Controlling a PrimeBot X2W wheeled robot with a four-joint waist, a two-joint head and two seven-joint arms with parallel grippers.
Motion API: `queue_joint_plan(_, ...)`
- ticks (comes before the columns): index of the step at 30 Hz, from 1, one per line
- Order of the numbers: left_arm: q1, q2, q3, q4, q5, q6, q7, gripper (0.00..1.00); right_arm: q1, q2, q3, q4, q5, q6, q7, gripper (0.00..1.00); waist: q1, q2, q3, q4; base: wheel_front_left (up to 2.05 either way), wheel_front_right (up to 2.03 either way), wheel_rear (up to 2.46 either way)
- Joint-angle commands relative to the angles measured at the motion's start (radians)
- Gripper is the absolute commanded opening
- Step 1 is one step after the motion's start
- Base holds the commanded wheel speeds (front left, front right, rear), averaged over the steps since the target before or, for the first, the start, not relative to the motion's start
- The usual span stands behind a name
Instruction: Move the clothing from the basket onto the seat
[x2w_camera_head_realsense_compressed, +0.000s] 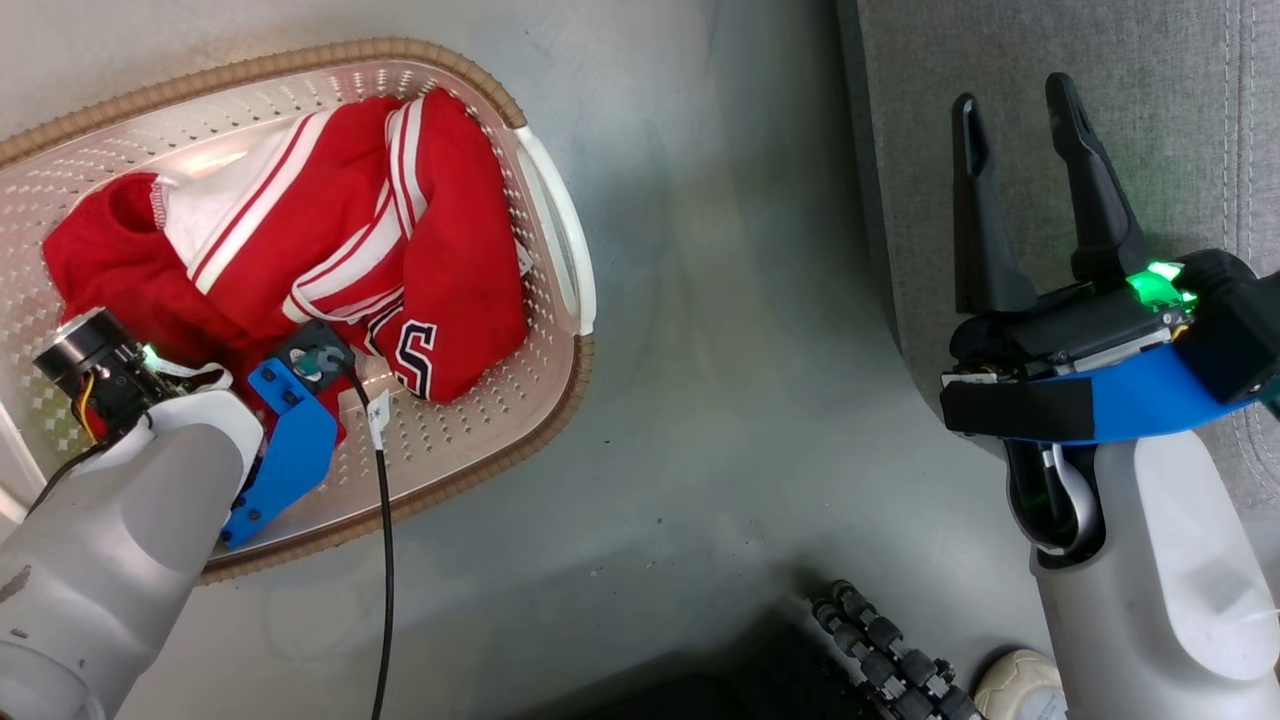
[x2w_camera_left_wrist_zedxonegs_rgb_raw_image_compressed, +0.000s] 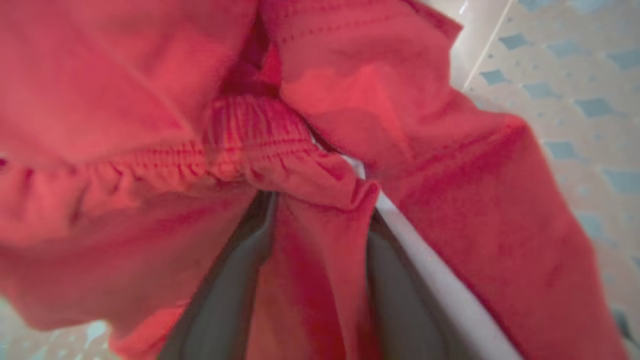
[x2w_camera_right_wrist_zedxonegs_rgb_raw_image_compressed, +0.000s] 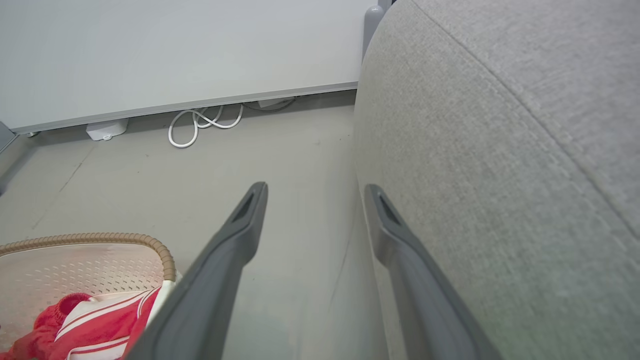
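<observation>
Red clothing (x2w_camera_head_realsense_compressed: 330, 230) heaped in the basket (x2w_camera_head_realsense_compressed: 300, 60), the seat (x2w_camera_head_realsense_compressed: 1150, 60) well apart on the right.
Head view: the white-striped garments lie inside the cream basket on the grey floor (x2w_camera_head_realsense_compressed: 720, 300), and the left forearm (x2w_camera_head_realsense_compressed: 150, 480) reaches down into them; the right gripper (x2w_camera_head_realsense_compressed: 1015, 98) hovers over the seat's edge, fingers parted wide and holding nothing. Left wrist view: the left gripper (x2w_camera_left_wrist_zedxonegs_rgb_raw_image_compressed: 320, 210) is buried in the cloth, its two fingers standing apart with a fold of red fabric between them and their tips hidden. Right wrist view: the spread fingers frame bare floor, with the seat to their right and the basket low at the left.
</observation>
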Motion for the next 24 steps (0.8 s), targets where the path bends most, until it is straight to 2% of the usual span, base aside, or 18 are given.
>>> queue_joint_plan(1,-0.012,0.004,-0.003,0.004,0.004,-0.001,0.003,0.0,-0.015,-0.002,-0.004,-0.007,0.005,0.0,-0.003,1.0,-0.0001,0.0,0.0,0.0,0.0,0.0,0.0)
queue_joint_plan(12,-0.001,-0.025,-0.003,-0.008,0.009,-0.001,-0.03,0.0,-0.008,-0.002,-0.02,0.005,-0.014,0.0,-0.003,1.0,-0.0001,0.0,-0.048,0.02,0.0,0.0,0.0)
queue_joint_plan(24,0.04,-0.136,-0.003,-0.016,-0.04,-0.001,-0.165,0.0,0.041,-0.003,-0.044,0.05,-0.075,0.0,-0.003,1.0,-0.0001,0.0,-0.231,0.109,0.0,0.0,0.0)
